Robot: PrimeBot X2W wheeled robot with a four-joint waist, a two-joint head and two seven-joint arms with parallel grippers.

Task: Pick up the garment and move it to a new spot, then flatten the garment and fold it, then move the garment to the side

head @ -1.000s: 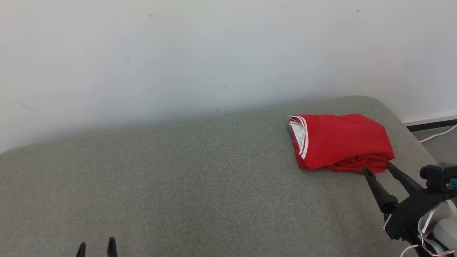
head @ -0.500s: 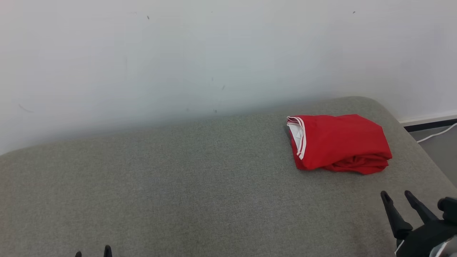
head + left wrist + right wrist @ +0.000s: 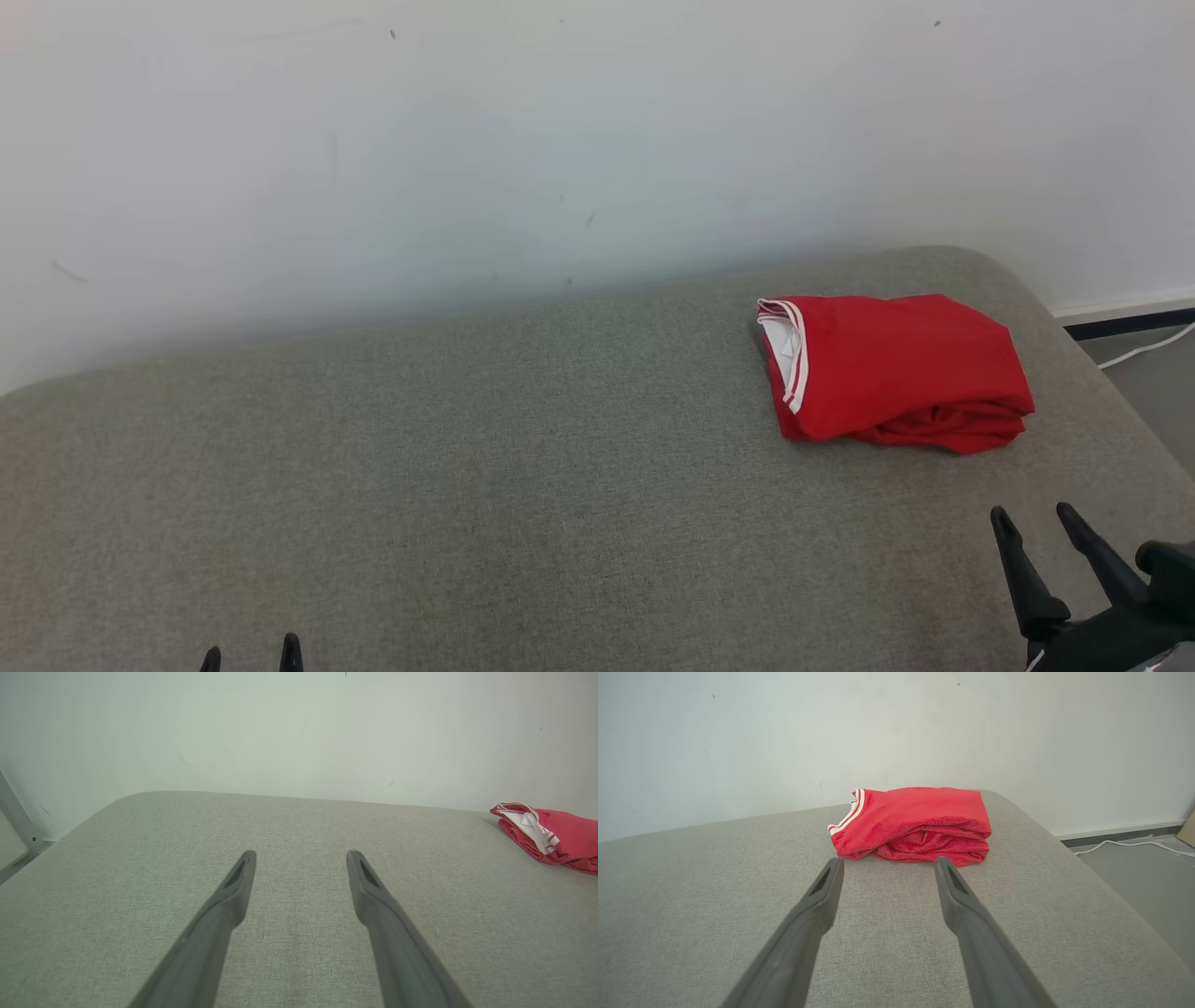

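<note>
Presently: red garment point(image 3: 896, 369) folded, both grippers clear of it.
It lies at the centre right of the head view on the grey cushion point(image 3: 467, 485), near its far edge. At lower right the right gripper point(image 3: 1032, 511) stands spread and empty; at lower left the left gripper point(image 3: 252, 649) likewise.

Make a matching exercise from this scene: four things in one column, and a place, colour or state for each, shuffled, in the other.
1. garment
2. left hand
3. right hand
4. cable

A. open, lower right of the head view
B. white and thin
C. red, folded
D. open, lower left of the head view

Pairs: 1-C, 2-D, 3-A, 4-B
</note>
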